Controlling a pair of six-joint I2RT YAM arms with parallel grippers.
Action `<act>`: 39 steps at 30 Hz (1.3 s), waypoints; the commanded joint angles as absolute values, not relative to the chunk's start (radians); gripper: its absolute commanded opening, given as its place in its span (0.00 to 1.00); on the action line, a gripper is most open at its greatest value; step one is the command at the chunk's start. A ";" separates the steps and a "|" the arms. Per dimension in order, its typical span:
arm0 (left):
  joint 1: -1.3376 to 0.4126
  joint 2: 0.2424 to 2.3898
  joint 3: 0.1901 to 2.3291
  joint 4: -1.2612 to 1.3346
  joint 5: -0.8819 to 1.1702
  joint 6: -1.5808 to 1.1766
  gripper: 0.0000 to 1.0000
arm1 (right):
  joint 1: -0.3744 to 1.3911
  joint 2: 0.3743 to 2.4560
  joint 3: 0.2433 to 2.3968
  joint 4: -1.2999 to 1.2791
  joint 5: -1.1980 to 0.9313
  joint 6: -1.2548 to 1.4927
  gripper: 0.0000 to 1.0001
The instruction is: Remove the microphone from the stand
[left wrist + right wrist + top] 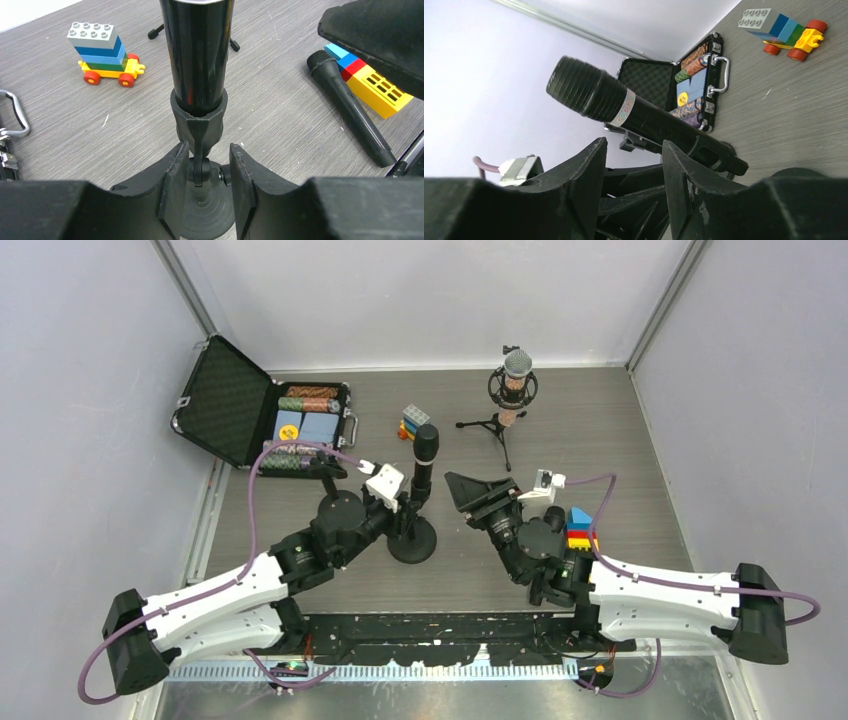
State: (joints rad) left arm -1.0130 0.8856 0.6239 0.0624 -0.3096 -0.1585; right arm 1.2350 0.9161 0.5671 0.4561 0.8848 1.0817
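A black microphone stands upright in the clip of a stand with a round black base. My left gripper straddles the stand's swivel joint just below the clip. Its jaws are open, and a gap shows at the right finger. My right gripper is open to the right of the microphone, pointing at it. Nothing is between its fingers, and the microphone's body lies beyond the fingertips.
Another black microphone lies on the table by a coloured brick stack. A silver-headed microphone on a tripod stands at the back. A toy brick car and an open case of chips sit back left.
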 commanded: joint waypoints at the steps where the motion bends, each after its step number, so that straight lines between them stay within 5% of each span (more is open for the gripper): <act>1: -1.009 0.883 0.656 0.057 -0.294 -0.118 0.36 | 1.234 0.940 0.607 0.448 0.825 0.927 0.52; 8: -0.997 0.889 0.659 0.003 -0.253 -0.081 0.43 | 1.234 1.001 0.782 0.175 0.744 0.731 0.59; 19: -0.972 0.944 0.633 0.044 -0.139 -0.092 0.18 | 1.234 1.025 0.814 0.114 0.734 0.677 0.62; 25: -0.971 0.944 0.624 0.033 -0.111 -0.077 0.13 | 1.235 1.020 0.832 0.036 0.785 0.681 0.62; 32: -0.968 0.950 0.631 0.010 -0.137 -0.074 0.44 | 1.235 1.052 0.866 -0.032 0.808 0.678 0.63; 39: -0.968 0.984 0.630 0.011 -0.165 -0.071 0.45 | 1.235 1.055 0.861 -0.025 0.818 0.687 0.63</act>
State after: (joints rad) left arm -0.9684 0.9447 0.6281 0.0696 -0.1570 -0.0708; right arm 1.2350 1.0569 0.8230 -0.0360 0.7826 0.7010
